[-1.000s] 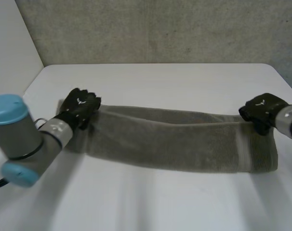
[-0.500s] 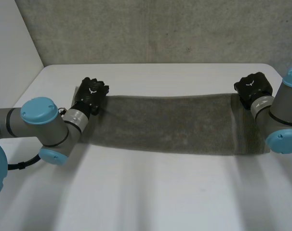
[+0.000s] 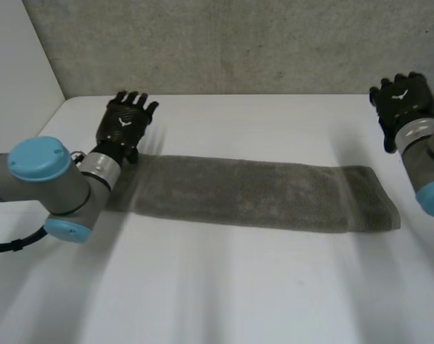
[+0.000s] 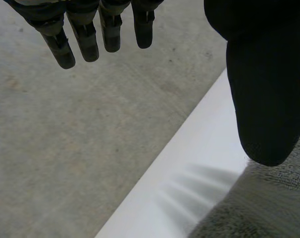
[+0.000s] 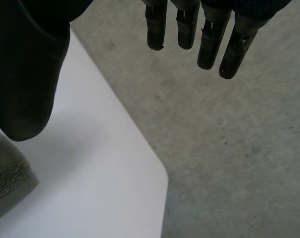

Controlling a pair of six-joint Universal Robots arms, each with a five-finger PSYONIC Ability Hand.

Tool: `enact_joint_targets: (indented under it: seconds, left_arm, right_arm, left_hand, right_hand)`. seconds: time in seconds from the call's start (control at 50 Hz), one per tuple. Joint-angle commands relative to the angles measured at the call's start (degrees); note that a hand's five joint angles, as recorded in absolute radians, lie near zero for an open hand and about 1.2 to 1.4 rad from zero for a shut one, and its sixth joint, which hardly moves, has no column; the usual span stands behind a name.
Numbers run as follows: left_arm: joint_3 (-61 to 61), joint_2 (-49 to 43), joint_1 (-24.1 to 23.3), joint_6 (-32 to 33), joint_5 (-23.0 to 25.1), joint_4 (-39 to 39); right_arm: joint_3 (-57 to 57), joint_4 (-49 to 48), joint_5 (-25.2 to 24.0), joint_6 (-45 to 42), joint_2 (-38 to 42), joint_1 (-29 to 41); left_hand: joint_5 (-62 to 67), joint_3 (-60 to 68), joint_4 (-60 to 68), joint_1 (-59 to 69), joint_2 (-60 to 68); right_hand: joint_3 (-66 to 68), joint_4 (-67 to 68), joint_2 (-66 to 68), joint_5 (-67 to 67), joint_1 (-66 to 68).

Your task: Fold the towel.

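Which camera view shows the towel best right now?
The head view: the towel shows as one long flat strip, nearly its whole length. The left wrist view catches a corner, the right wrist view an end piece.

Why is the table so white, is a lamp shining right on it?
In the head view the table is bright but has no shiny glare spot, so the light looks soft; in the right wrist view the towel drops a grey shadow on the table at its end.

The left arm [image 3: 65,188] hides one end of the towel [image 3: 260,195].
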Motion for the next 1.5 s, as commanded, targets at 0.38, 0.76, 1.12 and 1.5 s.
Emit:
enact_joint_targets:
  seconds: [0.38,0.76,1.12,1.5]
  left_arm:
    - [-28.0,23.2,1.2,-31.3,2.1,-1.9]
    - [-29.6,24.7,2.9,-32.1,2.6,-1.9]
    - [-29.6,25.1,3.4,-32.1,2.3,-1.9]
    - [-30.2,24.6,3.1,-31.7,2.3,-1.2]
  right_arm:
    - [24.4,7.7,-14.3,9.9,-6.8,-6.9]
    - [21.9,0.1,-11.4,5.8,-0.9,-12.5]
    - [7.9,-1.3,-2.3,-12.7,-7.4,0.5]
    - [-16.6,-2.8,-3.8,-12.6,23.5,39.2]
  left_hand:
    - [0.7,1.7,1.7,1.5,1.6]
    - [0.6,1.5,1.5,1.3,1.5]
    - [0.2,1.2,1.2,1.0,1.1]
    - [0.2,1.2,1.2,1.0,1.1]
  right_hand:
    - [11.1,10.2,11.3,12.1,12.1]
    - [65.4,64.5,65.6,66.4,66.4]
    - [65.4,64.5,65.6,66.4,66.4]
    - [65.4,64.5,65.6,66.4,66.4]
